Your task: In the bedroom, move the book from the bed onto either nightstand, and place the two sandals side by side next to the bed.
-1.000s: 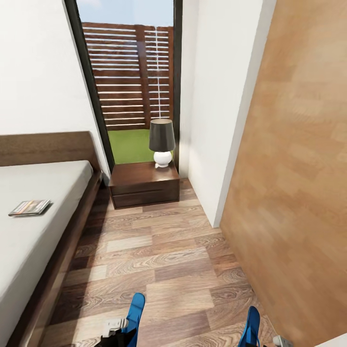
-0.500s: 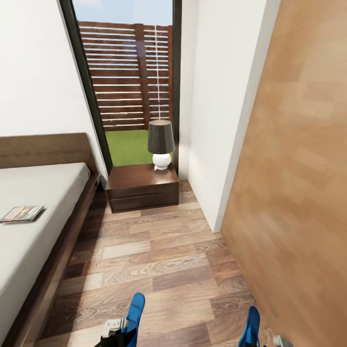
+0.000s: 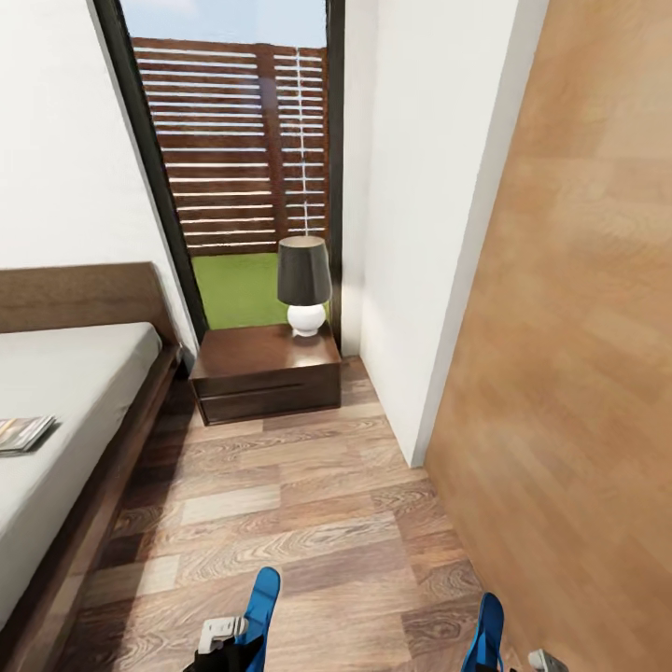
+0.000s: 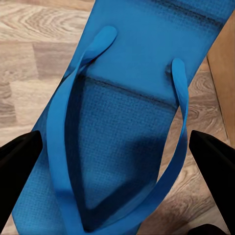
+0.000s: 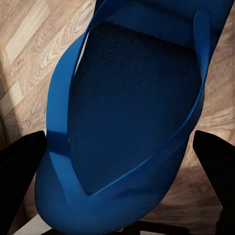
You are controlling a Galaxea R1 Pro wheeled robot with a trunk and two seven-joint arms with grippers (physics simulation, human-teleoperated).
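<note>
Each gripper carries one bright blue sandal over the wood-plank floor. In the left wrist view my left gripper (image 4: 115,169) is shut on a sandal (image 4: 122,122), a black finger (image 4: 17,156) on each side of the sole. My right gripper (image 5: 120,169) is shut on the other sandal (image 5: 132,107) the same way. Both sandals (image 3: 262,605) (image 3: 488,629) stick up at the head view's lower edge. The book (image 3: 21,434) lies on the bed's off-white mattress (image 3: 75,383) at far left, partly cut off. A dark nightstand (image 3: 266,371) stands beside the headboard ahead.
A lamp (image 3: 304,285) with a dark shade and white base stands on the nightstand's back right corner. Behind it is a tall black-framed window (image 3: 238,149). A white wall corner (image 3: 420,233) and a light wood panel (image 3: 579,327) close the right side. Floor (image 3: 289,504) runs between bed and wall.
The camera has shifted, so bed, book and nightstand have slid left in the picture, the book now at the edge. Both sandals stay held in the grippers.
</note>
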